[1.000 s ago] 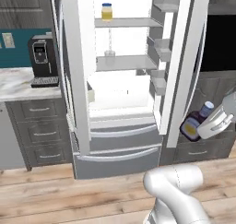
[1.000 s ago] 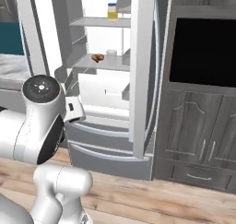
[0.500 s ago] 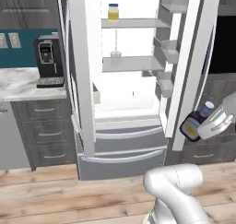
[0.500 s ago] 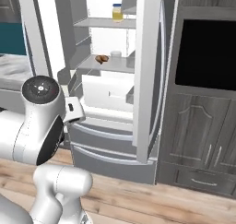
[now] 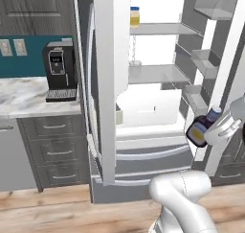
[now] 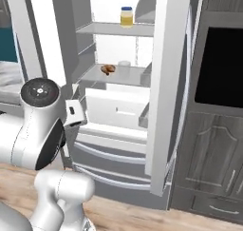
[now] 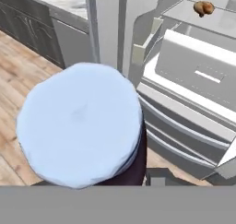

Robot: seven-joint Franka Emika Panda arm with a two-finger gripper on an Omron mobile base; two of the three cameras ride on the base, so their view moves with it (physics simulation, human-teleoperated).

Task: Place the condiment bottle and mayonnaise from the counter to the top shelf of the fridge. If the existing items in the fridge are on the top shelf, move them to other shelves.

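Condiment bottle (image 5: 199, 130), dark navy with blue cap, sat gripped in my jaws; mayonnaise jar (image 5: 135, 17) already occupied the top shelf (image 5: 160, 29), so next I'd lift it there.

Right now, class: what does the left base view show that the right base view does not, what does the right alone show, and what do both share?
Left base view alone: the condiment bottle held in the gripper beside the open fridge, plus a coffee machine on the counter. Right base view alone: the orange-brown pastry on the second shelf. Both: the mayonnaise standing on the top shelf.
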